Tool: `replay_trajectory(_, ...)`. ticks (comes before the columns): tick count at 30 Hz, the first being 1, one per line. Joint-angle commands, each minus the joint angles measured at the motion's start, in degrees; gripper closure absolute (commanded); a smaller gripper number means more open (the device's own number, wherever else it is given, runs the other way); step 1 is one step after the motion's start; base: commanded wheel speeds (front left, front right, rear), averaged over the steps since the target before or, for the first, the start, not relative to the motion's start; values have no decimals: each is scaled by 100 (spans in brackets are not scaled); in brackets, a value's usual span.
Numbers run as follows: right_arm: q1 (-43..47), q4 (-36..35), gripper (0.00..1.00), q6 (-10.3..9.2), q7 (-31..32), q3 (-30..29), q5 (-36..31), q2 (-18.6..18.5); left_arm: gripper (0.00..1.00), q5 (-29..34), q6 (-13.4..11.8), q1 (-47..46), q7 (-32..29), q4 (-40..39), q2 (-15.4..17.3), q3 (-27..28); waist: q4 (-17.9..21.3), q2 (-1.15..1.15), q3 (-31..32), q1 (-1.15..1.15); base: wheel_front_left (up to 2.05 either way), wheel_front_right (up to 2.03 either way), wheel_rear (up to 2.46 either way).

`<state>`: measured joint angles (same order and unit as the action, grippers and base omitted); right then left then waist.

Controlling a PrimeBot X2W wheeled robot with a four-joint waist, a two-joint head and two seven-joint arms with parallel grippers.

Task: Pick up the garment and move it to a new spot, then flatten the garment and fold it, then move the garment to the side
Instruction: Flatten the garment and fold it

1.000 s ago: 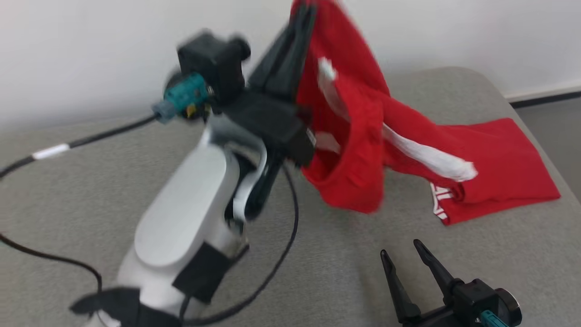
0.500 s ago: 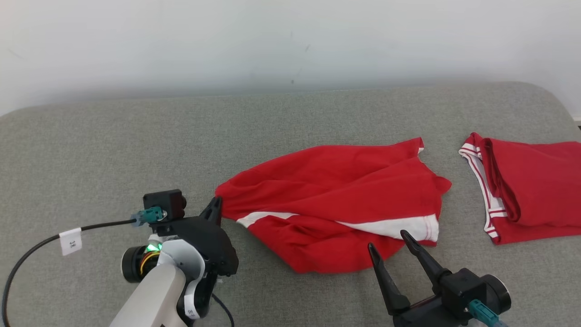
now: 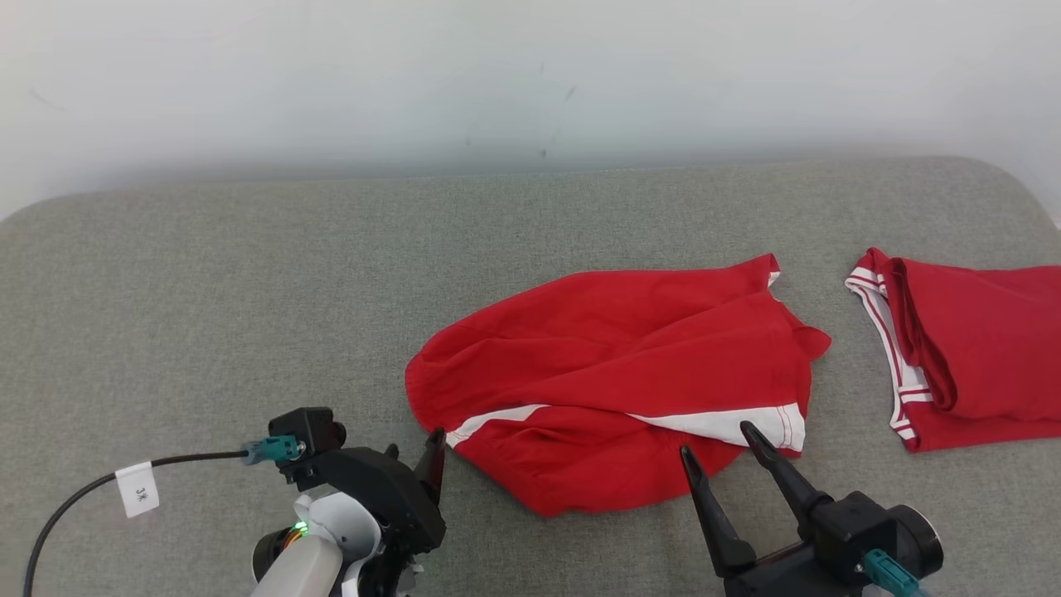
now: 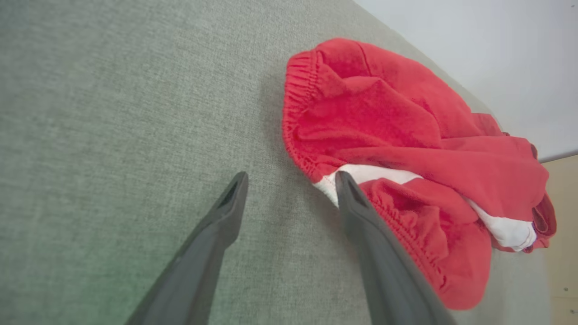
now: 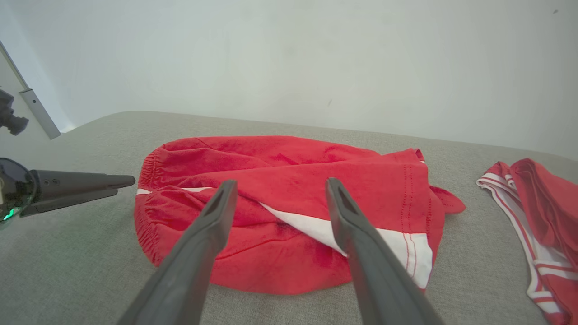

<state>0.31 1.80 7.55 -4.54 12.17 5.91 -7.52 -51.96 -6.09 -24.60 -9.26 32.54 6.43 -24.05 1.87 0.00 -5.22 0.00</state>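
- red garment (image 3: 613,356) lies crumpled on grey cushion (image 3: 207,290), right of centre, white stripe up
- left hand (image 3: 413,448): fingers apart, empty, 1 tip just beside garment's left waistband edge
- right hand (image 3: 714,439): fingers apart, empty, at garment's near edge
- 2nd red garment (image 3: 978,356) folded, further right, apart

Garment (image 3: 613,373) on cushion (image 3: 207,315), centre. Second garment (image 3: 978,356) at its 3 o'clock, apart. Left gripper (image 3: 413,445) at 8 o'clock, at the garment's edge. Right gripper (image 3: 715,439) at 5 o'clock, tips over the hem. Wall (image 3: 530,75) at 12 o'clock.
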Motion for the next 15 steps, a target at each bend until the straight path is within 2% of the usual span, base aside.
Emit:
replay_trajectory(1,54,-74,0,-14,36,-2,-56,33,0,31,-78,75,-47,-56,-14,-39,-2,0,-2,0,0,0,0)
replay_trajectory(7,64,-172,0,-14,86,60,-30,52,2,124,-258,-21,-185,55,-78,-187,120,0,-16,0,0,0,0)
replay_trajectory(8,71,-181,0,-14,84,59,-21,47,13,149,-281,-42,-196,81,-77,-213,148,0,-22,0,0,0,0)
replay_trajectory(11,102,-195,0,-14,63,23,-6,40,33,135,-305,-92,-199,127,-84,-220,222,0,-42,0,0,0,0)
replay_trajectory(13,102,-200,0,-14,62,23,-5,41,37,137,-325,-103,-183,143,-75,-213,246,0,-49,0,0,0,0)
replay_trajectory(15,113,-217,0,-14,59,6,-11,42,50,157,-333,-120,-206,180,-55,-227,275,0,-59,0,0,0,0)
